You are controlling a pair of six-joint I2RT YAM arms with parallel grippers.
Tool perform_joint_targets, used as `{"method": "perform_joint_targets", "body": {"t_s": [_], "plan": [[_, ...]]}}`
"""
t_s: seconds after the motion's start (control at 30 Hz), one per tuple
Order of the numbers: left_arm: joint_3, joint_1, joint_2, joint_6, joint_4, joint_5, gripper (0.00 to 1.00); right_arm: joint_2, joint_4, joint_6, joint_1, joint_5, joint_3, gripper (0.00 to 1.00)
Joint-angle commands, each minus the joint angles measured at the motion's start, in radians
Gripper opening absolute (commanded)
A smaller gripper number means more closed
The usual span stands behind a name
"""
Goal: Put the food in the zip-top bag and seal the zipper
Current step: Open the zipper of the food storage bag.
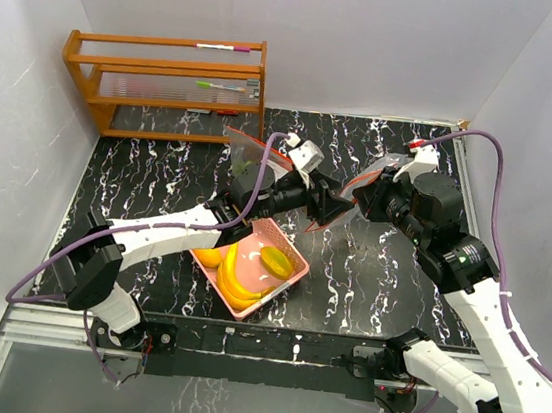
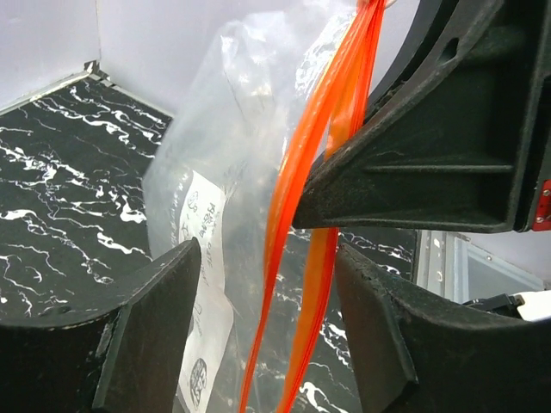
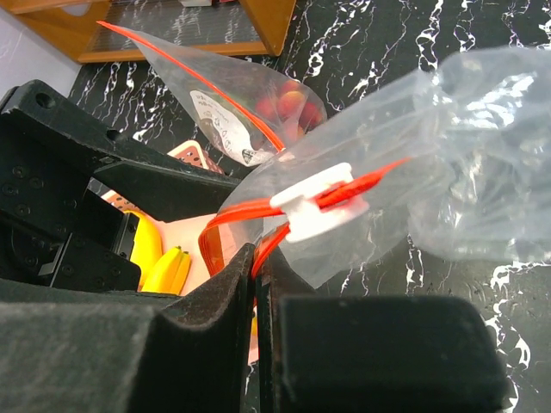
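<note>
Left arm [image 1: 151,237] masks bag [image 1: 247,153]; basket [image 1: 287,243] beside.

Black white-veined marble tabletop [image 1: 138,180] — plain white walls [image 1: 377,38], wooden rack [image 1: 155,44] far left

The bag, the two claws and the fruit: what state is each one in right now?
zip-top bag: held up, zipper unsealed, empty.
right gripper: shut on the bag's zipper edge.
left gripper: open, fingers astride the zipper.
banana bunch: in the pink basket, unbagged.
yellow-green fruit: in the basket too.
</note>
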State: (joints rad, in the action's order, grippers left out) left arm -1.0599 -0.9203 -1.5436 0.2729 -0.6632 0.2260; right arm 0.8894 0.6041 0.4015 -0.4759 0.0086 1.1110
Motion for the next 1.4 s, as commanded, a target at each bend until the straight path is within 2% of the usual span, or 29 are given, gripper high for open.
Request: {"method": "perform_joint_targets", "body": {"t_s": [0.0,0.23,0.43,0.6,0.97,1.37], "plan": [[0.027,0.003,0.039,0.022,-0.105,0.055,0.63,-0.015,-0.028,-0.012,-0.001,0.017,0.032,0.08],[0.048,0.008,0.059,0.03,-0.131,0.055,0.63,-0.014,-0.028,-0.011,-0.002,0.019,0.032,0.08],[0.107,0.018,0.103,0.064,-0.249,0.102,0.64,-0.015,-0.016,-0.009,-0.002,0.03,0.027,0.08],[0.114,0.02,0.122,0.05,-0.238,0.093,0.65,-0.017,-0.017,-0.007,-0.002,0.03,0.031,0.08],[0.056,0.021,0.049,0.035,-0.18,0.051,0.61,-0.014,-0.011,-0.007,-0.002,0.008,0.056,0.08],[0.054,0.021,-0.008,0.026,-0.22,-0.014,0.57,-0.046,0.02,-0.023,-0.002,-0.022,0.047,0.08]]}}
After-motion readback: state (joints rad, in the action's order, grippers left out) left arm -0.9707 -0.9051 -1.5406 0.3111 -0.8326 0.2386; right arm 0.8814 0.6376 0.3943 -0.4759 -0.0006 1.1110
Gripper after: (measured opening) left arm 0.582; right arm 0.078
